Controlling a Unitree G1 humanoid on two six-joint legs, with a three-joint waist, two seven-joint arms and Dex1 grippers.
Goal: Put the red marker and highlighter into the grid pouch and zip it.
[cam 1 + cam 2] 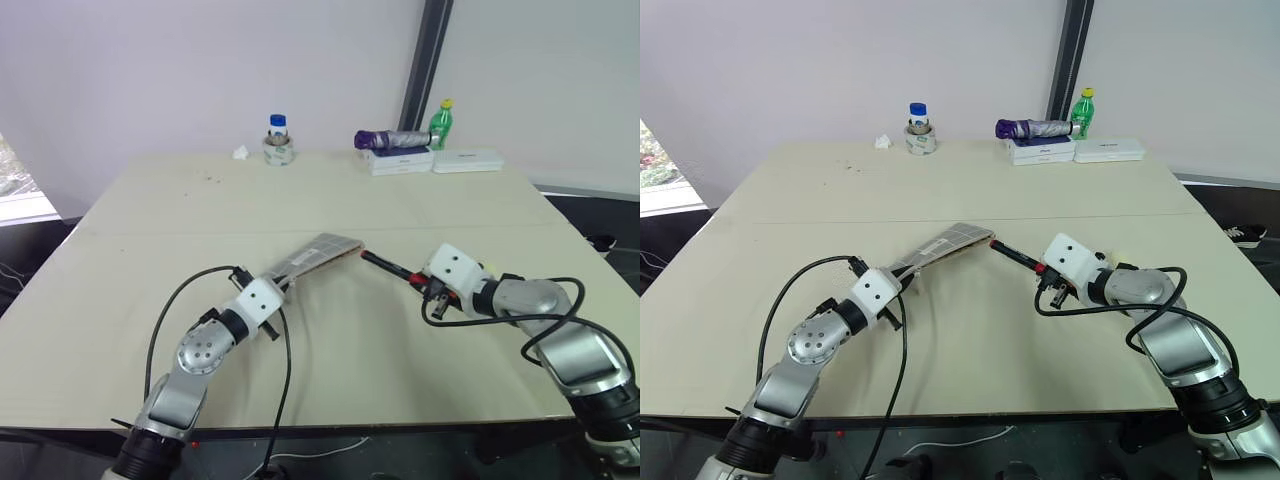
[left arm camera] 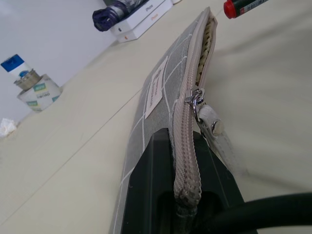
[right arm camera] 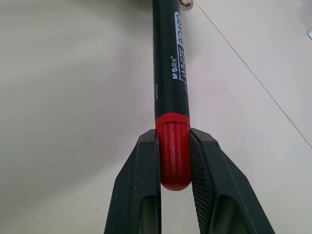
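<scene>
**Marker lined up at the pouch mouth**

Left eye view: the left gripper (image 1: 278, 283), centre-left of frame, is clamped on the near end of the grid pouch (image 1: 318, 252), lifting it off the table (image 1: 150, 230). Right of centre, the right gripper (image 1: 418, 281) pinches the red marker (image 1: 387, 265), its far tip right at the pouch's end.

Left wrist view: fingers (image 2: 161, 195) squeezed on the pouch, zipper partly open at the far end.

Right wrist view: fingers (image 3: 209, 180) pressed tight on the red cap.
</scene>
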